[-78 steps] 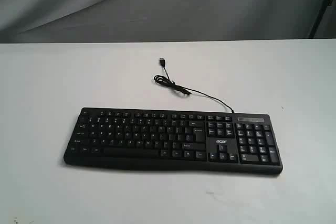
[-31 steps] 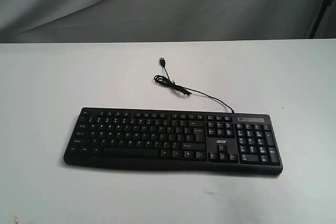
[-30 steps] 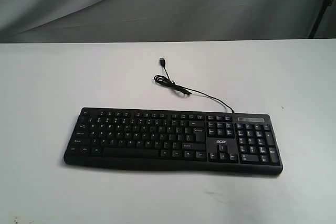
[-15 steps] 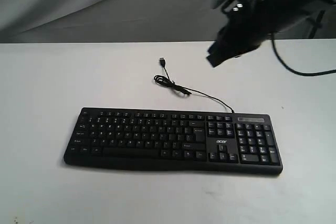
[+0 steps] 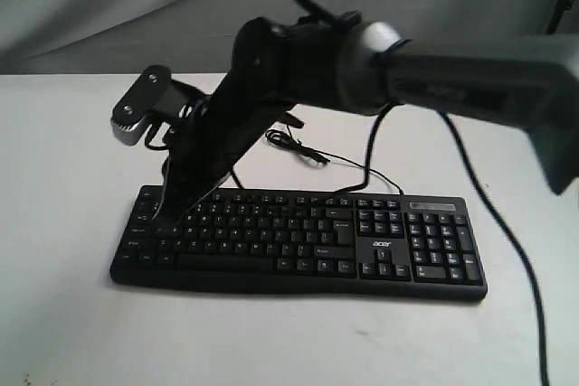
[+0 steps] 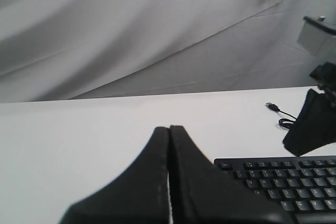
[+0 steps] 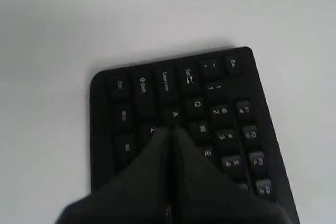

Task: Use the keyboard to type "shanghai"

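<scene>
Right gripper [image 7: 170, 131], pads pressed together and nothing held, with tip just behind the A key [image 7: 175, 114]; contact not discernible. Keyboard [image 5: 398, 246] flat on the table [image 5: 72, 332] — long axis running back beneath the claw toward its wrist, short left edge just ahead, number pad far behind. Left gripper [image 6: 169, 128] likewise pinched together and empty, well beyond that edge — right arm judged nearer.

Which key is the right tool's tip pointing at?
The A key: the right tool's shut tip ends right at its edge, in line with it. Z sits off to one side; Caps Lock and Q lie farther out.
</scene>
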Controlling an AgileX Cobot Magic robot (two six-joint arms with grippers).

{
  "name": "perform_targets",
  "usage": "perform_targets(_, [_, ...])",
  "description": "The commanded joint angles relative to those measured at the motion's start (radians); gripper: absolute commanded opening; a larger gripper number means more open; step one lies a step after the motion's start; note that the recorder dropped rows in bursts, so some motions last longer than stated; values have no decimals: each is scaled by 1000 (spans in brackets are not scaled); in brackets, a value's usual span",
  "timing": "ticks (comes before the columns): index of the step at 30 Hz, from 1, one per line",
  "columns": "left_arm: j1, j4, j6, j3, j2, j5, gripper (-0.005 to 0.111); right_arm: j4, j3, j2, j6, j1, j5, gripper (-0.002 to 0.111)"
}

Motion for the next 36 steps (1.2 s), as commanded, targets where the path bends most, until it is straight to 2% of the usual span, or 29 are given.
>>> perform_targets(1, [-6,0,-3,2,-2,-6,0,14,-96,95,7,16,1,0])
perform_targets(30, [-6,0,-3,2,-2,-6,0,6,-101,210,-2,18,-47,0])
perform_targets(36, [-6,0,-3,2,-2,-6,0,-27,-101,158,-2,18,-44,0])
